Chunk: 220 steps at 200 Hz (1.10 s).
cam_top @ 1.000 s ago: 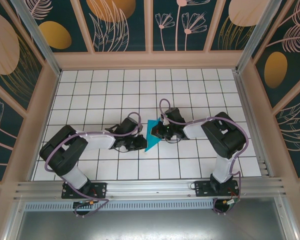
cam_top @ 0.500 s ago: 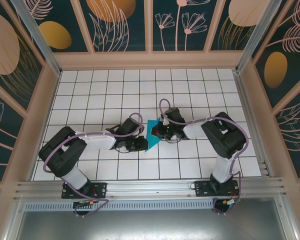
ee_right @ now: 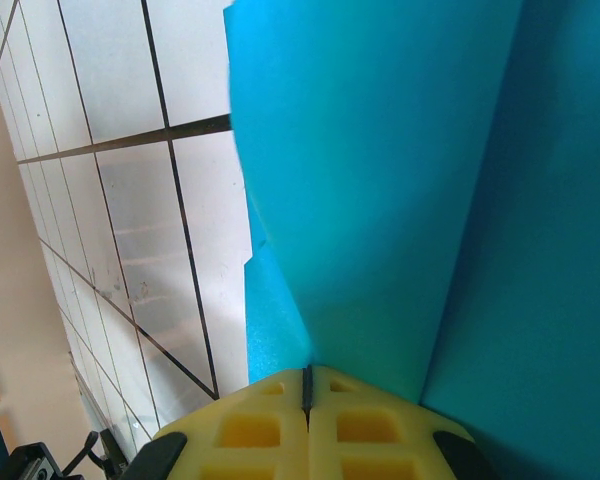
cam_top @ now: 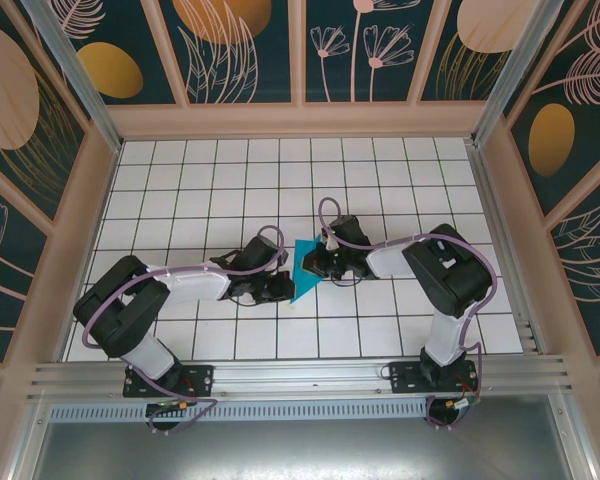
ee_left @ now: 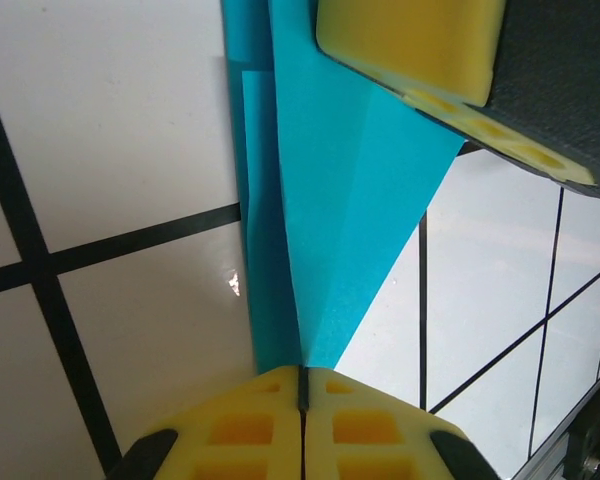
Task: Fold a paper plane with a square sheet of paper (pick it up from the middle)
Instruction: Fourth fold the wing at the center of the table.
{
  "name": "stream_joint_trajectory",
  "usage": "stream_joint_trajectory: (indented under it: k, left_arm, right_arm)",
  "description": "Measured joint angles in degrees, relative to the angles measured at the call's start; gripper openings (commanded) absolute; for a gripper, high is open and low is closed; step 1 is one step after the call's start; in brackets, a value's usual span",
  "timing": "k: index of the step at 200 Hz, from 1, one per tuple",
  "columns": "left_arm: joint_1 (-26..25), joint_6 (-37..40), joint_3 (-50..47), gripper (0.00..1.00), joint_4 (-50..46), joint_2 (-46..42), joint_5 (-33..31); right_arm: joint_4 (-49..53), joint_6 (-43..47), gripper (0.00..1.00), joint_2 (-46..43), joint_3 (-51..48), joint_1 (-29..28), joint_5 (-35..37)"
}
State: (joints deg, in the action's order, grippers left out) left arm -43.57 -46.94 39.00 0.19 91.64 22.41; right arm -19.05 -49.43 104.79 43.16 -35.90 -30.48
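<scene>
Left jaws newly tight on paper (ee_left: pixel 350 200) edge, open tiles (cam_top: pixel 230 180) around

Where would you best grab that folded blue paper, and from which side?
Likely at a folded edge, coming in sideways. The folded paper is thin and creased, so only edges can be pinched; the left pincer and right pincer hold it from opposite sides.

This is a robot lab's test booth: a white tabletop (cam_top: pixel 380 170) marked in a black grid, boxed in by wall panels (cam_top: pixel 240 50) printed with leaves and flowers, framed with aluminium rails (cam_top: pixel 300 372), with a left arm (cam_top: pixel 180 282) and a right arm (cam_top: pixel 445 270), trailing cables, bolted at the near edge.
</scene>
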Motion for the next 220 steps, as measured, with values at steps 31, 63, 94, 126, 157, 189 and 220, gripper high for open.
stream_joint_trajectory:
  k: [31,63,94,126,157,189,220]
  left_arm:
    - [0.0,0.02,-0.07,0.0,0.04,0.02,0.22]
    - [0.02,0.04,-0.76,0.0,1.14,0.39,0.52]
    - [0.07,0.04,-1.46,0.0,2.36,1.16,0.66]
    - [0.07,0.02,-1.86,0.0,2.86,1.16,0.63]
    - [0.07,0.0,-1.86,0.03,2.82,1.14,0.42]
    - [0.04,-0.15,-1.95,0.16,1.77,-0.35,-0.66]
    - [0.04,0.02,-2.16,0.16,-0.98,-1.38,-0.87]
  right_arm:
    - [0.0,0.0,0.06,0.02,0.0,0.0,0.02]
    - [0.15,0.0,0.06,0.07,0.11,0.0,0.0]
    - [1.09,0.0,0.06,0.26,0.66,0.0,-0.07]
    - [1.42,0.02,0.06,0.28,0.81,0.0,-0.07]
    - [1.9,0.02,0.05,0.37,1.09,-0.07,-0.02]
    - [2.54,0.02,0.05,0.39,1.49,-0.13,-0.02]
    - [2.54,0.02,0.05,0.44,1.49,-0.15,0.02]
